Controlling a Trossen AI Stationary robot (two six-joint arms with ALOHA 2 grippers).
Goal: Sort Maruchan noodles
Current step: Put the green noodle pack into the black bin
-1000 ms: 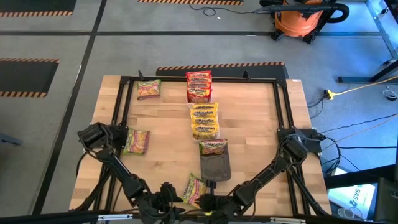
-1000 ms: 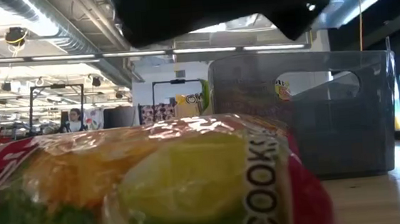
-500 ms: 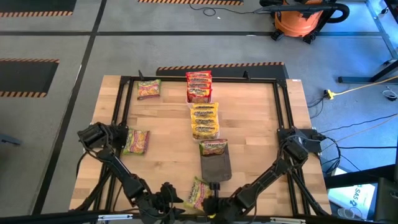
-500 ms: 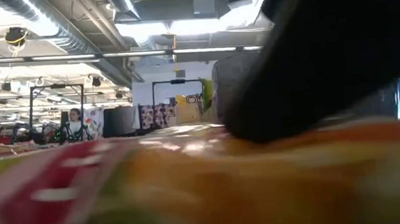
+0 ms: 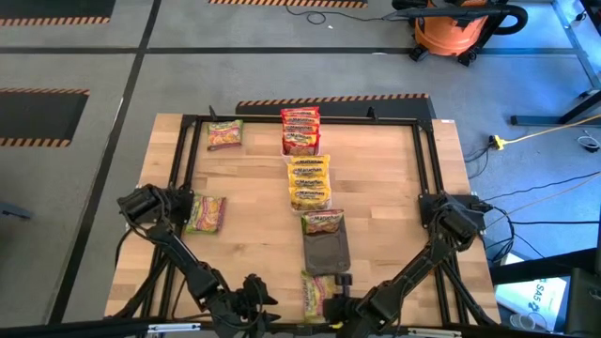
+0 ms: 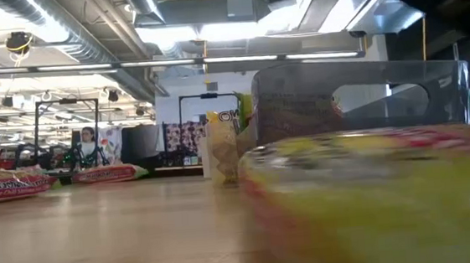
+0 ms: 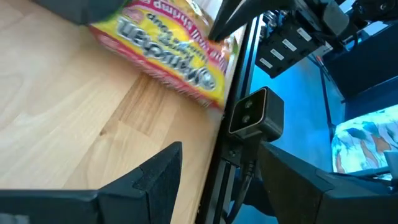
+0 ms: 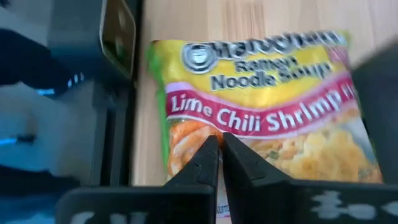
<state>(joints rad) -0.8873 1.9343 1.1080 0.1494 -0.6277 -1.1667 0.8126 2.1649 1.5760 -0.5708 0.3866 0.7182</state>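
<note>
The lime chili shrimp Maruchan packet (image 5: 314, 293), yellow and green-pink, lies at the table's near edge, just in front of the grey tray (image 5: 326, 253). My right gripper (image 5: 331, 302) is shut and presses on it (image 8: 255, 106). Another packet (image 5: 322, 222) sits at the tray's far end. Red packets (image 5: 300, 130) and yellow packets (image 5: 308, 181) are stacked in a column up the middle. Two green-pink packets (image 5: 224, 134) (image 5: 206, 213) lie flat on the left. My left gripper (image 5: 252, 299) (image 7: 219, 149) is open over bare wood to the left of the lime chili shrimp packet (image 7: 168, 50). My right gripper has its two fingertips (image 8: 208, 152) closed together on the printed face of the packet, on the noodle-picture half (image 8: 186, 140) below the "Lime Chili Shrimp" band. It comes from the table's near-right side. Whether the packet is lifted or rests on the wood, I cannot tell.
The black frame rail (image 5: 427, 178) runs around the wooden top. The low camera's housing (image 7: 255, 112) stands at the near edge beside the lime chili shrimp packet. The tray (image 6: 358, 96) rises right behind the packet (image 6: 374, 196). Bare wood (image 5: 249, 244) lies between the left packets and the middle column.
My right gripper has moved along the near edge toward the table's right. The packet has gone with it and turned from a slant until its long side runs near to far, in front of the tray.
</note>
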